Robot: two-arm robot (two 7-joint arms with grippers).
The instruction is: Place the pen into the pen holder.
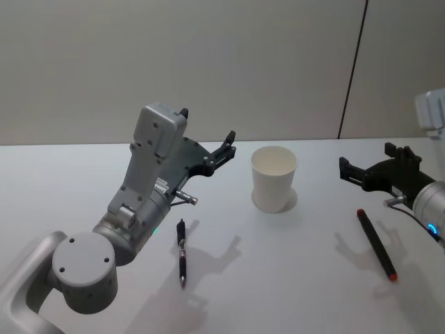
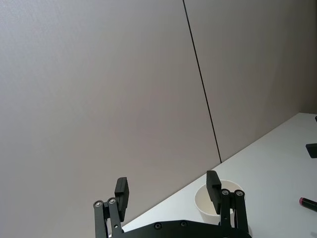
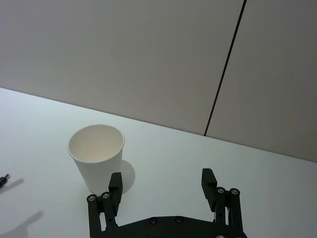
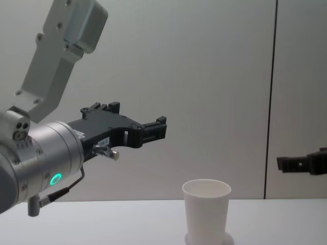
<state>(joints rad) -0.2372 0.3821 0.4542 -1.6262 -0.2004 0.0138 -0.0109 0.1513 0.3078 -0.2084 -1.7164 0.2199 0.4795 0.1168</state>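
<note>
The pen holder [image 1: 273, 177], a plain white paper cup, stands upright at mid-table, and also appears as the cup [image 4: 206, 209], [image 3: 96, 153], [image 2: 204, 204]. Two pens lie flat on the table. A black pen [image 1: 181, 252] with red bands is left of the cup, its end [image 3: 4, 181] just in the right wrist view. A dark pen [image 1: 375, 243] with a red tip [image 2: 307, 202] lies to the right. My left gripper [image 1: 206, 124] [image 2: 167, 191] [image 4: 161, 127] hovers open and empty, raised above the table left of the cup. My right gripper [image 1: 366, 156] [image 3: 162, 186] [image 4: 286, 163] is open and empty, right of the cup.
The white table [image 1: 292, 278] runs back to a grey panelled wall [image 1: 243, 62] with a dark vertical seam. A white object [image 1: 431, 108] shows at the right edge of the head view.
</note>
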